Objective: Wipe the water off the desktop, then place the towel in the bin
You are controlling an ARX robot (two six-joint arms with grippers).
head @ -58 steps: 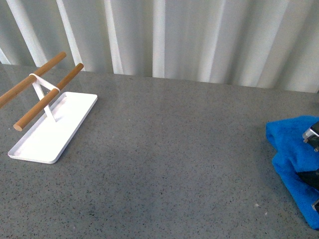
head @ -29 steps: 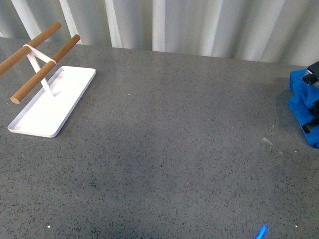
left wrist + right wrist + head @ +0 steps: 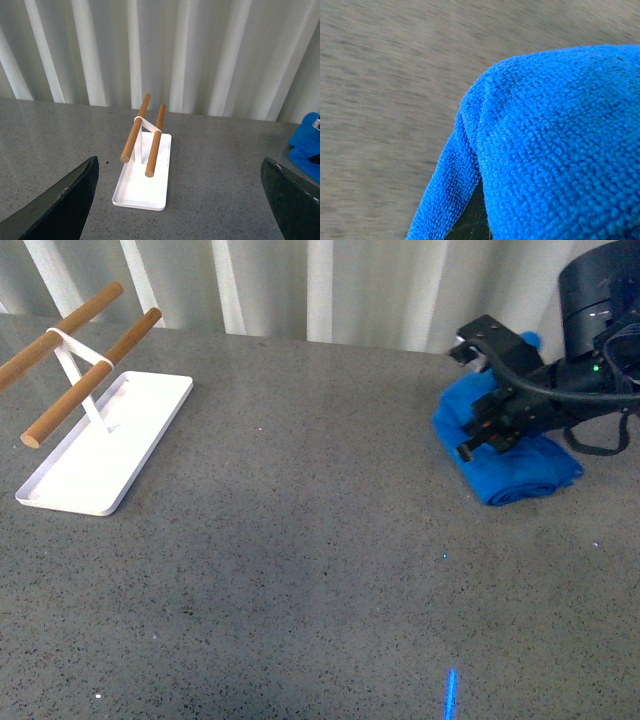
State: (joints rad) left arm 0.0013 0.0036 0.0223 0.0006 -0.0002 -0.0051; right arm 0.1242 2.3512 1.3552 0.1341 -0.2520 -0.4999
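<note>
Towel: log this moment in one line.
towel: on desktop | right gripper: at towel, jaws unclear | left gripper: open, empty

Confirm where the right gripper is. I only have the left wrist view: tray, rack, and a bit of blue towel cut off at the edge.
Observer: Front view shows the right gripper down on the towel, at the far right of the desktop.
Operator: Jaws shut on it?
Observer: Cannot tell; they are hidden in the front view. The right wrist view is about half blue cloth, with one edge raised off the surface.
Operator: Towel spread out?
Observer: No. The front view shows it bunched into a thick lump, with the gripper on the side nearer the tray.
</note>
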